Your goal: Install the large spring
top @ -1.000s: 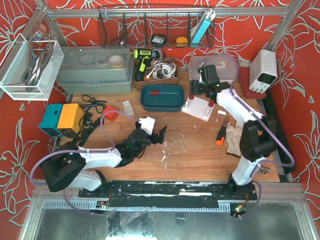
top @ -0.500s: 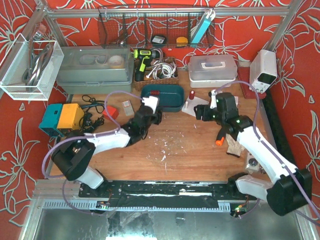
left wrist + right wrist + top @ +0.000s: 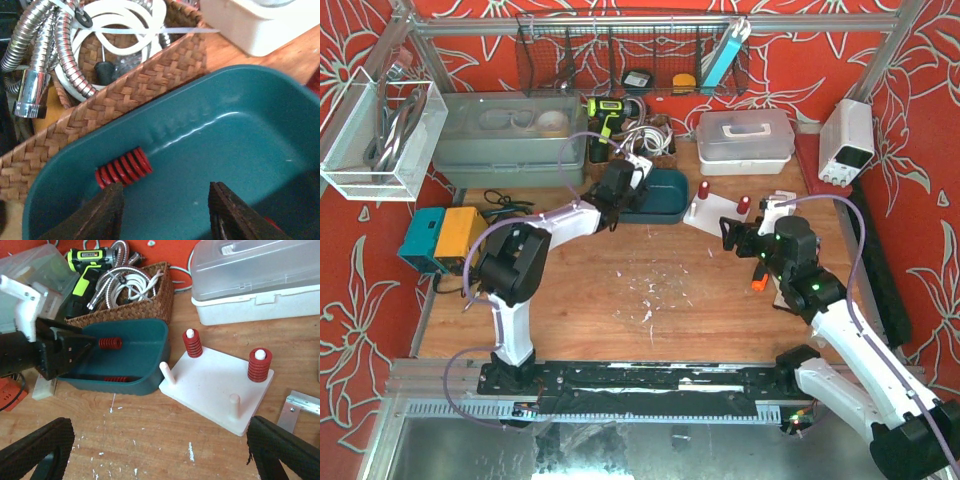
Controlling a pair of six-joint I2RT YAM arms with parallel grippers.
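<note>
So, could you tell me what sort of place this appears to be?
Probably a workshop-style robot test bench: a wooden worktable with a cordless drill, a bench power supply and a wire tool rack hanging at the back.

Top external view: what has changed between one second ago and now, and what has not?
The left gripper went from the middle of the table out to the teal tray and now hangs open near a red spring in it. The right gripper drew back from the white peg board, open and empty. Tray, board and its two mounted springs stayed put.
</note>
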